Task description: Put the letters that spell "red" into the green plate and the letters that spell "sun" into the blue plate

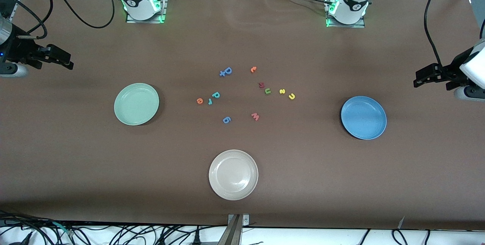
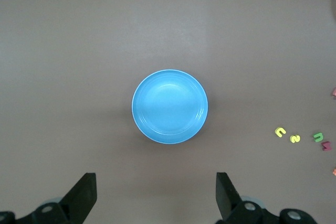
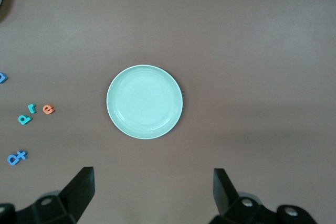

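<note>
My left gripper (image 2: 156,198) hangs above the tabletop (image 1: 242,40) at the left arm's end, fingers (image 2: 84,195) spread wide, holding nothing. My right gripper (image 3: 153,195) hangs above the right arm's end, fingers (image 3: 81,192) equally wide, empty.

The blue plate (image 1: 363,117) sits empty toward the left arm's end; the green plate (image 1: 136,104) sits empty toward the right arm's end.

Between them, all on the tabletop: orange "e" (image 1: 199,101), teal "r" (image 1: 210,102) and teal "d" (image 1: 216,95) close together on the green plate's side; green arch (image 1: 267,91), yellow "s" (image 1: 282,91) and yellow arch (image 1: 291,96) in a row on the blue plate's side. A cream-white plate (image 1: 233,174) lies nearest the front camera.
</note>
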